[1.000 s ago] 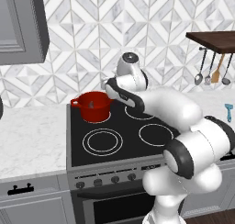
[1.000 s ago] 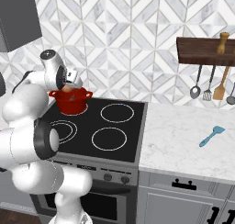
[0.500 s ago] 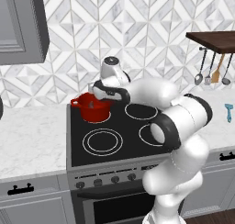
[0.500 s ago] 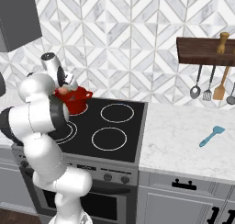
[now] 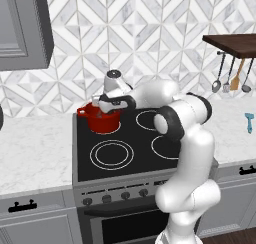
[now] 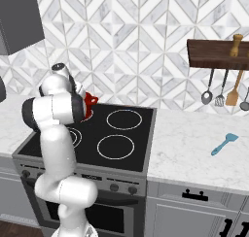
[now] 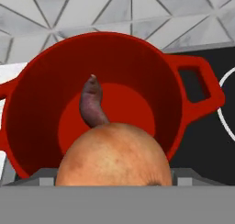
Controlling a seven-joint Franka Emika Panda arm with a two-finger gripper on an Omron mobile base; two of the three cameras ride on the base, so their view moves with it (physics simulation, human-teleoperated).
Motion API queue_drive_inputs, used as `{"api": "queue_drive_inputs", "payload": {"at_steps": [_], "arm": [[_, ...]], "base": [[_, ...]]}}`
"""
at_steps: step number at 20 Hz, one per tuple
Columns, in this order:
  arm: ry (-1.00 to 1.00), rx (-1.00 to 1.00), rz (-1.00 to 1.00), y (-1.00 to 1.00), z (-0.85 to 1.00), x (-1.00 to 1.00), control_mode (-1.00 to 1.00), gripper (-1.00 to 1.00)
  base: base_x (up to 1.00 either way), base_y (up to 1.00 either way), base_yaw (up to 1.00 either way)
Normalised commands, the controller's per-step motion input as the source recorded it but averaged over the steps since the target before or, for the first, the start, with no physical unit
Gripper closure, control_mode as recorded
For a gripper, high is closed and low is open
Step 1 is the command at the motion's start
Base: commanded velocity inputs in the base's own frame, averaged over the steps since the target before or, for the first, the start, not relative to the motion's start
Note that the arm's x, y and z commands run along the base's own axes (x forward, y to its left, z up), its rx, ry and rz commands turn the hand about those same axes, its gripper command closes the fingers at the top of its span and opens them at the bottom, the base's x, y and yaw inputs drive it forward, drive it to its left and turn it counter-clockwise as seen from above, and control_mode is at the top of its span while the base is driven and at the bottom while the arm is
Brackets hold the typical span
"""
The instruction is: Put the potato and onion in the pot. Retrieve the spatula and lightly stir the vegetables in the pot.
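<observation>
The red pot (image 5: 103, 121) stands on the back left burner of the stove, also seen in the right base view (image 6: 89, 101). My gripper (image 5: 101, 104) hovers over its rim, shut on the onion (image 7: 112, 156), an orange-brown ball that fills the bottom of the hand view just above the pot's (image 7: 137, 46) opening. A long purple-brown potato (image 7: 92, 103) lies inside on the pot's dark red floor. The teal spatula (image 6: 224, 143) lies on the counter to the right of the stove, at the right edge in the left base view (image 5: 249, 122).
The black stovetop (image 6: 121, 146) has free burners in front of and to the right of the pot. Grey ladles (image 6: 207, 96) and a wooden utensil (image 6: 235, 90) hang under a dark shelf (image 6: 216, 54). White marble counter (image 5: 35, 148) lies left of the stove.
The arm has swung left and stretched out, bringing the hand a little further over the pot. Pot and spatula have stayed put.
</observation>
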Motion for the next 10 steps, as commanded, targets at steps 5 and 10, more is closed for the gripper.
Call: {"api": "queue_drive_inputs", "payload": {"at_steps": [5,10], "arm": [[0.0,0.0,-0.03,0.14,-0.26,0.44,-1.0,1.0],[0.0,-0.01,-0.03,0.04,-0.29,0.36,-1.0,1.0]], "base": [[0.0,0.0,0.0],[0.0,0.0,0.0]]}}
